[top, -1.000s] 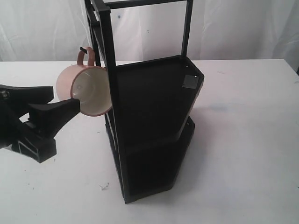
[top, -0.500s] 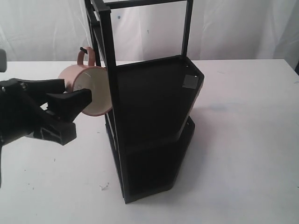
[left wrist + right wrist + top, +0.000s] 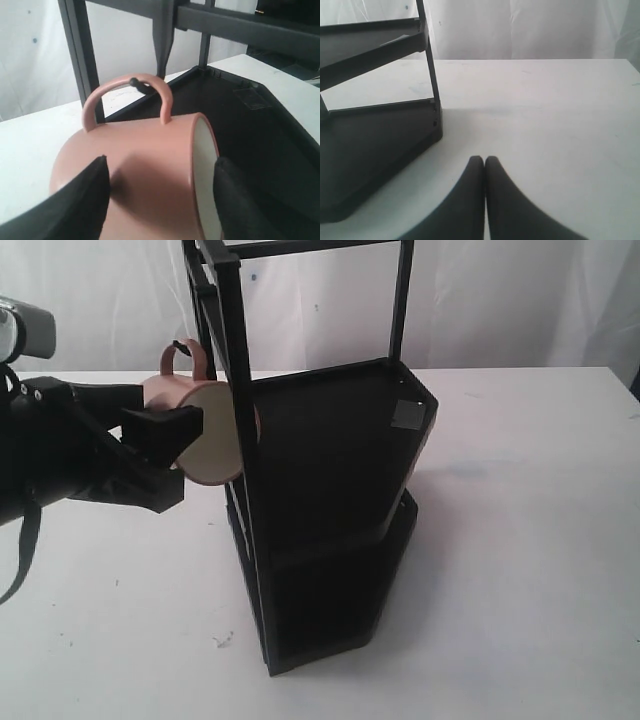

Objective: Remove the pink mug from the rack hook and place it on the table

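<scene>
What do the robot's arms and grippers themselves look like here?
Both grippers are matte black. The left gripper has blocky, angular fingers, a silver-grey housing above its wrist and a black cable looping below. The right gripper has smooth fingers tapering to rounded tips.

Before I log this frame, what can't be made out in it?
1. Hold of the left gripper: in the left wrist view its fingers flank the pink mug, but contact is unclear.
2. Mug's base: exterior view, turned away from the camera.
3. Root of the rack hook: left wrist view, behind the mug handle.
4. The right gripper: outside the exterior view's frame.
</scene>
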